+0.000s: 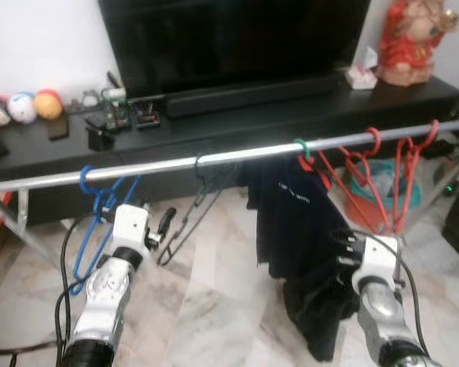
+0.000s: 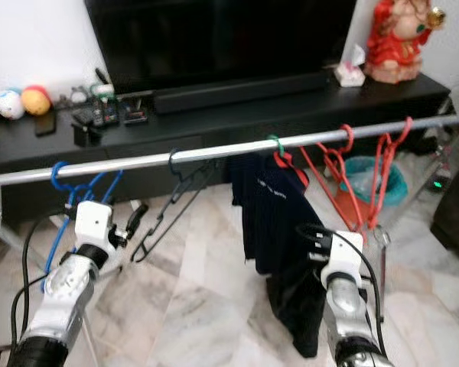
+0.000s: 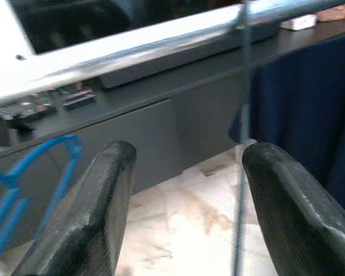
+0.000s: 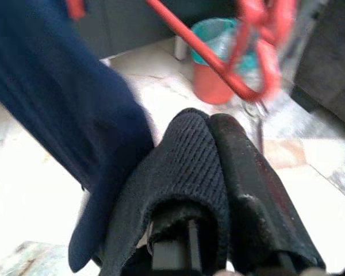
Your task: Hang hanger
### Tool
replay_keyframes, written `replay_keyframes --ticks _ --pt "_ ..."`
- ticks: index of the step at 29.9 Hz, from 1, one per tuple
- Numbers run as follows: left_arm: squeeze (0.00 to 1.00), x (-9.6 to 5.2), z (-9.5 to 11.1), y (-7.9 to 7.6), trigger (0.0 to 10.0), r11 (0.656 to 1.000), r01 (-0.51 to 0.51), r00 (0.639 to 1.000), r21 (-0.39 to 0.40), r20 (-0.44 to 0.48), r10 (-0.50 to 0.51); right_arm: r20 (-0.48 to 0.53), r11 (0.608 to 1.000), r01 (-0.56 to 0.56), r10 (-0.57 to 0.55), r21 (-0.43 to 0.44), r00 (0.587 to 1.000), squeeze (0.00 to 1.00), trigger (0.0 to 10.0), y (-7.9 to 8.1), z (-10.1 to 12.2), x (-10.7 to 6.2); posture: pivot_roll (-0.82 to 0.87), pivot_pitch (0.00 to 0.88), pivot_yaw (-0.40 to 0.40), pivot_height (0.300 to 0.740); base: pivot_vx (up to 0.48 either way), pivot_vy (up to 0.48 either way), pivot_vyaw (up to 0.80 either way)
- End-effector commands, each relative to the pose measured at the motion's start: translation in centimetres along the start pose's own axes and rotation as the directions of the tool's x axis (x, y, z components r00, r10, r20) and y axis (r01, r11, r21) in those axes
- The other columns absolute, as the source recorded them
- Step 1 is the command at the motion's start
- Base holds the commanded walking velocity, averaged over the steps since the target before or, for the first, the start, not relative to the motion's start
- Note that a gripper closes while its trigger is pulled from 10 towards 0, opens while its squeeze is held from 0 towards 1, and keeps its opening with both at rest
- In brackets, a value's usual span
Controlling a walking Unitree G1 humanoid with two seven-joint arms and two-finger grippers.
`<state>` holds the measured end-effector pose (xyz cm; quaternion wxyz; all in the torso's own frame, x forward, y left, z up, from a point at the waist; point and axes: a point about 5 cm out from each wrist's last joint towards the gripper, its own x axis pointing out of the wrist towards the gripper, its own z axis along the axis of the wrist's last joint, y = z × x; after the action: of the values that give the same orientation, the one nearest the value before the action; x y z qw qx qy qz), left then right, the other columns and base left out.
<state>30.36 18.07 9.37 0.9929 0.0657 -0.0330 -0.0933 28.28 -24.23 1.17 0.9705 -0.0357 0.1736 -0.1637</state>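
A silver rail (image 1: 161, 165) runs across in front of me at chest height. On it hang a blue hanger (image 1: 99, 200), a thin black hanger (image 1: 193, 208), a dark garment (image 1: 291, 214) on a hanger with a green hook, and several red hangers (image 1: 371, 180). My left gripper (image 1: 164, 223) is open just below the rail, between the blue and black hangers. In the left wrist view the black hanger's wire (image 3: 241, 190) runs beside one finger, and nothing lies between the fingers. My right gripper (image 4: 210, 123) is shut low beside the garment, with a ribbed dark fold (image 4: 178, 167) over one finger.
Behind the rail stand a black TV cabinet (image 1: 291, 115), a TV (image 1: 237, 38) and a soundbar (image 1: 252, 95). Toy balls (image 1: 23, 105) and remotes sit on the left, a red figurine (image 1: 413, 38) on the right. A teal and red bucket (image 1: 367, 199) stands on the marble floor.
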Motion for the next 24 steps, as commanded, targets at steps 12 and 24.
replay_keyframes --ticks 12,24 --pt "0.00 -0.6 0.5 0.8 10.0 0.996 -0.082 0.997 -0.027 -0.001 0.082 0.040 0.993 -0.115 0.117 -0.035 0.992 0.00 10.0 2.8 -0.9 -1.4 -0.09 0.000 0.013 0.740 0.000 0.000 -0.78" --pt "0.00 -0.6 0.9 0.8 10.0 0.996 -0.076 0.997 -0.035 0.009 0.077 0.056 0.988 -0.149 0.151 -0.040 0.987 0.00 10.0 3.5 -1.8 -2.5 -0.11 0.000 0.028 0.740 0.000 0.276 -0.26"
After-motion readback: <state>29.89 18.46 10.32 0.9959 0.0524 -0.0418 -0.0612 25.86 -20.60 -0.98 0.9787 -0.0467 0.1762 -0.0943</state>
